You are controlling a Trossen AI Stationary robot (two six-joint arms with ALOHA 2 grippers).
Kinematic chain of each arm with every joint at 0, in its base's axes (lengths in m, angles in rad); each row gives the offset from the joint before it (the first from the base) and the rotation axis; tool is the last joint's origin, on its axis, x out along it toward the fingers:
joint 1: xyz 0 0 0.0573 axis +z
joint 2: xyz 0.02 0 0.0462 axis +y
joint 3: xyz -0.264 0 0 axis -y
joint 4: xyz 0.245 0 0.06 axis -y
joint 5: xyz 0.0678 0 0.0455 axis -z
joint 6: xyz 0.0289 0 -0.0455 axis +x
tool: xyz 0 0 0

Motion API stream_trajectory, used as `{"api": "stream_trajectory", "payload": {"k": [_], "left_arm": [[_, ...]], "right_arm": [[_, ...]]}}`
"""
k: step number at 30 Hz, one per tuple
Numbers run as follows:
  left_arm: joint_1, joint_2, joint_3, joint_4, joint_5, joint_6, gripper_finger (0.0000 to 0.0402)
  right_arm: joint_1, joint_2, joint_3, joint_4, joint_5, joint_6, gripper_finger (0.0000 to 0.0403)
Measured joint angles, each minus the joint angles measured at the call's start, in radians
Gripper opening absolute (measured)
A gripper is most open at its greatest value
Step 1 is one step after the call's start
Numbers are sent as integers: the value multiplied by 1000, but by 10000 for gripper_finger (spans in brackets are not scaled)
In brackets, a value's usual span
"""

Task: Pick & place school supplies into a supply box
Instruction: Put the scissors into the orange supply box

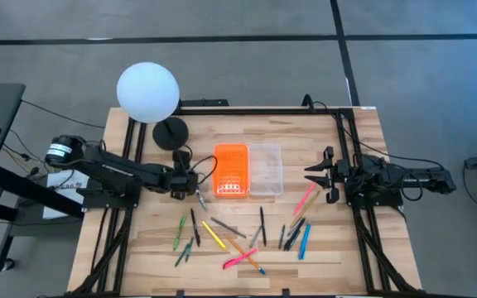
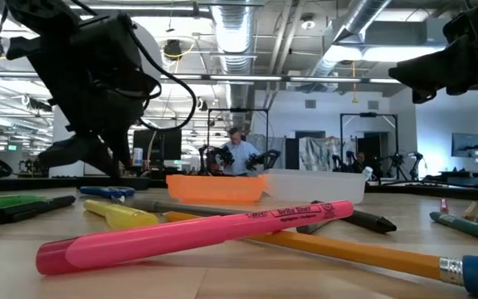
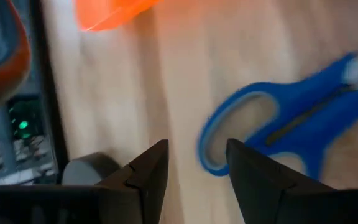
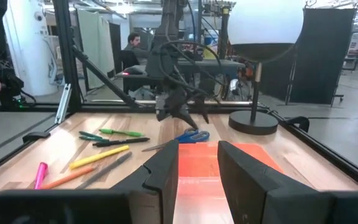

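Blue-handled scissors [image 3: 278,121] lie flat on the wood table, left of the orange lid [image 1: 231,171] and the clear tray [image 1: 265,169]. My left gripper [image 3: 194,165] is open and hovers low over the scissors' handle end, with one handle loop [image 3: 211,146] showing between its fingers. The scissors' blades [image 1: 199,197] stick out toward the near edge. Several pens, pencils and markers [image 1: 247,236] lie scattered on the near half of the table. My right gripper [image 1: 317,174] is open and waits right of the tray, above a pink marker [image 1: 305,199].
A white globe lamp [image 1: 147,92] stands on its dark round base [image 1: 171,132] at the far left, close behind my left arm. A black frame [image 1: 338,124] runs along the table's sides. People are in the room beyond the table [image 2: 237,154].
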Motion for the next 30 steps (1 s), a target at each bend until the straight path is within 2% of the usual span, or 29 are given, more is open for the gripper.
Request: {"api": "stream_trajectory", "payload": {"k": [4,8,11,17,24,27,30], "left_arm": [[40,6,0,4,8,-9,157],[60,49,-6,9,92,-3,157],[58,89,-4,10,96,-9,157],[-6,104,13,-53,83,-110,157],[-83,90,106,-303,214,-257,157],[-103,91,133,-329,289,-302,157],[-123,91,139,-328,302,-331,157]], "right_arm": [[0,0,0,3,0,1,107],[0,0,0,11,0,1,107],[1,0,0,16,0,2,107],[1,0,0,16,0,2,107],[0,0,0,16,-1,2,107],[0,0,0,16,-1,2,107],[0,0,0,17,-1,2,107]]}}
